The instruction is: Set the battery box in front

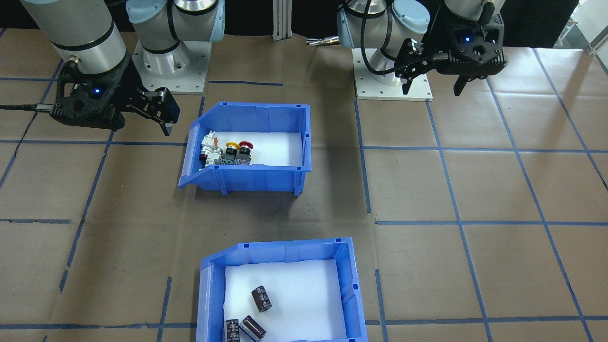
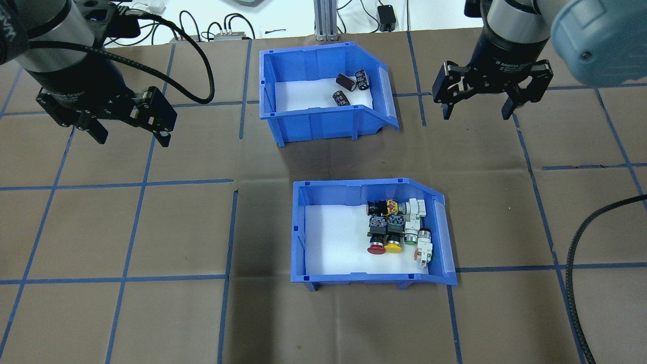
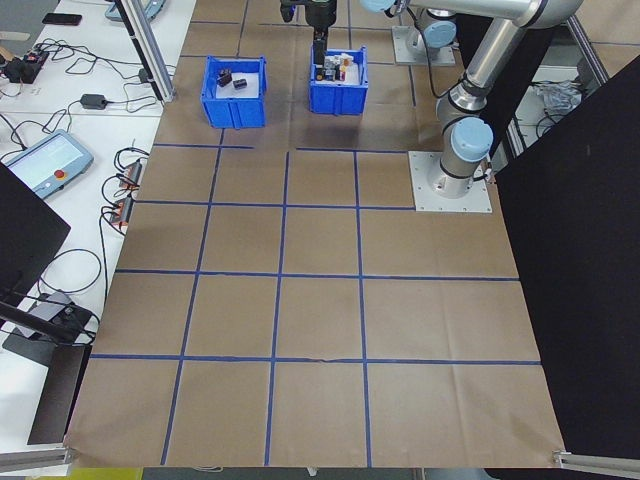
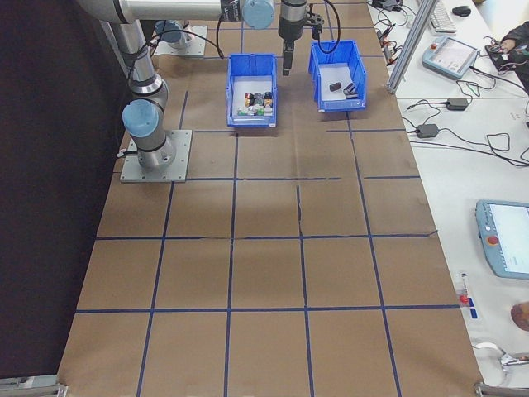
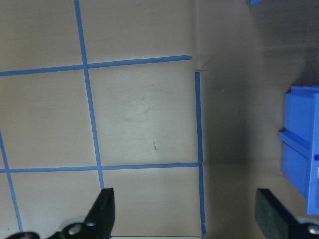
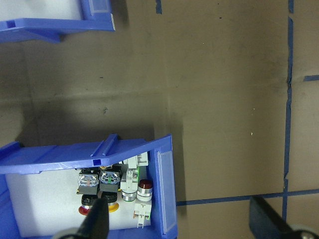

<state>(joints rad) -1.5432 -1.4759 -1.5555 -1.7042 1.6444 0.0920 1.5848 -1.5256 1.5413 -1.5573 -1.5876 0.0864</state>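
So at this point the left gripper (image 2: pixel 129 132) was hanging over bare table (image 2: pixel 151 313) off to the left, jaws spread wide with nothing in them. Its wrist view just showed taped grid squares and a sliver of blue bin at the edge.

Moving toward the middle, the battery box (image 2: pixel 318 119) sat on the far side of the table from the robot, white liner inside and three small dark cells (image 2: pixel 350 86) lying loose toward its sloped cut-away side. Closer to the robot and a bit to the right was the button bin (image 2: pixel 354 277), same blue shape, full of push-buttons and switches (image 2: pixel 399 230). The two bins were near each other but not touching.

Over on the right, the right gripper (image 2: pixel 475 108) hovered just beside the button bin's sloped end, jaws also wide open and empty.

What I'd worry about: the bins are identical, so grabbing the wrong one looks like an easy slip. The button bin also sits right on the way toward the robot, so dragging the battery box straight back could bump it. And the cells would probably roll if the box tilted.
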